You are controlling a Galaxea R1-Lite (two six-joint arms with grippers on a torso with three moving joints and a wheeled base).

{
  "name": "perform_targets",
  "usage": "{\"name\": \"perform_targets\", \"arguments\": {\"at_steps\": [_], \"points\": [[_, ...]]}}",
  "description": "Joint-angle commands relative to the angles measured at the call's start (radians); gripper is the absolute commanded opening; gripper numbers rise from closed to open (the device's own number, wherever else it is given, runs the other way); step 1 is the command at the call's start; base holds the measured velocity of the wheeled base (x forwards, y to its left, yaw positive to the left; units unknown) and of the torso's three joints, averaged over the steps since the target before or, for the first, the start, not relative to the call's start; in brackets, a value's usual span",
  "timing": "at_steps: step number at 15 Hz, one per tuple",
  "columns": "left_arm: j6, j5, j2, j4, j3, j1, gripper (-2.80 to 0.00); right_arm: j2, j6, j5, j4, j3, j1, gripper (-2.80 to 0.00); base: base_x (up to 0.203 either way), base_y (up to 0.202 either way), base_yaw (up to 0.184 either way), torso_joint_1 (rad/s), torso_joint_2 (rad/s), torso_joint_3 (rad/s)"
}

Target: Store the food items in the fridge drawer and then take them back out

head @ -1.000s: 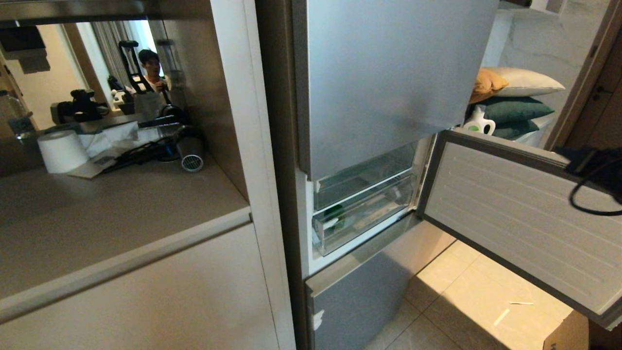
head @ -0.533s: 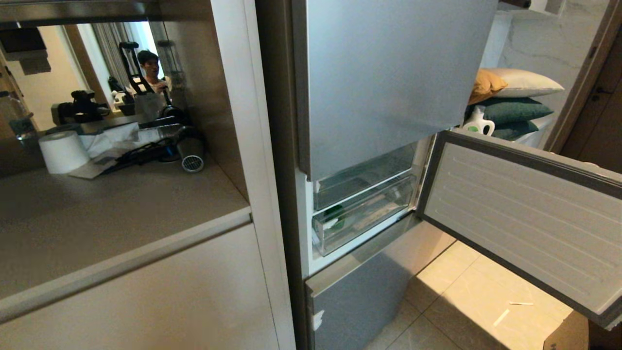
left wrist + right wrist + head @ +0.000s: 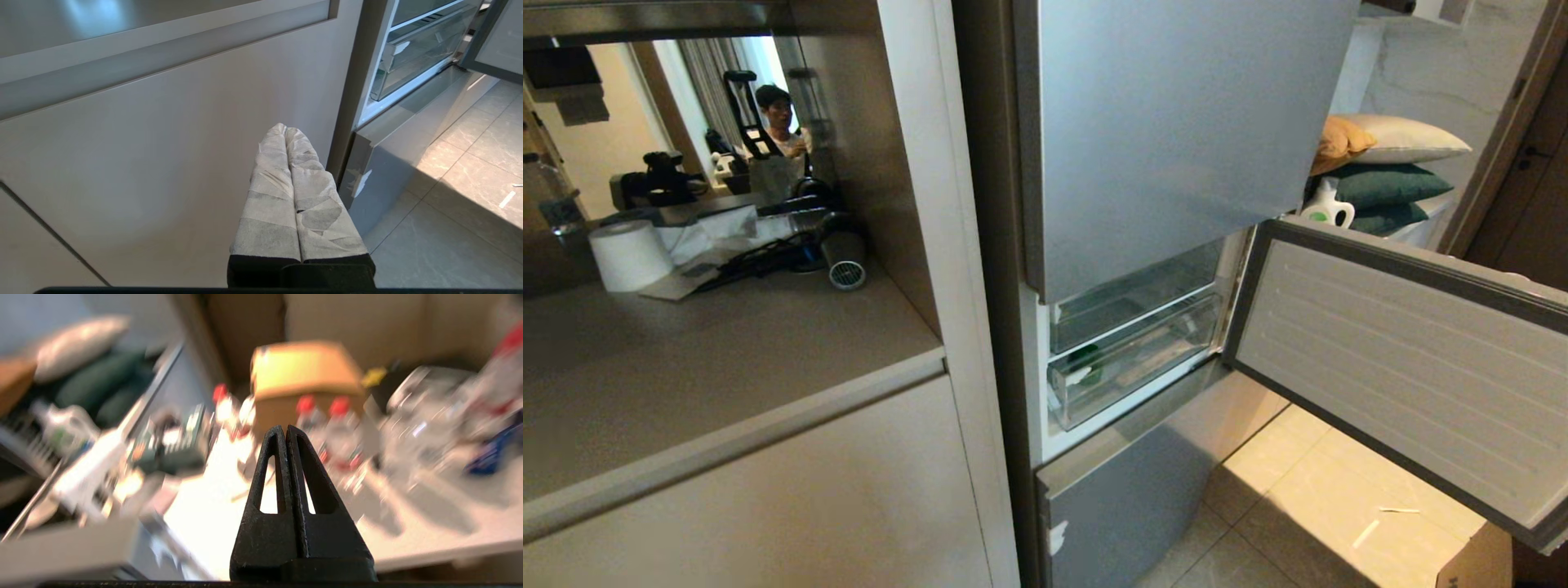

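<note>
The silver fridge's middle door (image 3: 1405, 359) stands swung open to the right. Inside are two clear plastic bins, and the lower one is the fridge drawer (image 3: 1135, 363), pushed in. A dark green shape, seemingly the bell pepper (image 3: 1090, 369), shows through the drawer's left end. No other food item can be made out. My left gripper (image 3: 286, 130), its fingers wrapped in white tape, hangs shut and empty before a beige cabinet door, with the drawer (image 3: 412, 65) off to its side. My right gripper (image 3: 284, 428) is shut and empty, outside the head view, facing a blurred cluttered surface.
The beige counter (image 3: 727, 359) left of the fridge holds a paper roll (image 3: 629, 255) and cables. Pillows (image 3: 1388, 175) lie behind the open door, and a cardboard box corner (image 3: 1478, 563) sits on the tiled floor. Red-capped bottles (image 3: 339, 428) and a cardboard box (image 3: 304, 371) face the right gripper.
My right arm, seen a second ago at the right edge above the open door, has swung out of the head view. The door and drawer have not moved.
</note>
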Motion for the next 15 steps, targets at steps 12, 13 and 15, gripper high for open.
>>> {"name": "perform_targets", "arguments": {"at_steps": [12,13,15], "points": [[0.000,0.000,0.002,0.000,0.000,0.000,-2.80,0.394,0.008,0.221,-0.100,-0.089,0.166,-2.80,0.000,0.000,0.000,0.000,0.00,0.000],[0.000,0.000,0.002,0.000,0.000,0.000,-2.80,0.409,0.008,0.221,-0.099,-0.112,0.175,-2.80,0.000,0.000,0.000,0.000,0.00,0.000],[0.000,0.001,0.002,0.000,0.000,0.000,-2.80,0.433,0.011,0.224,-0.099,-0.148,0.196,-2.80,0.000,0.000,0.000,0.000,0.00,0.000]]}}
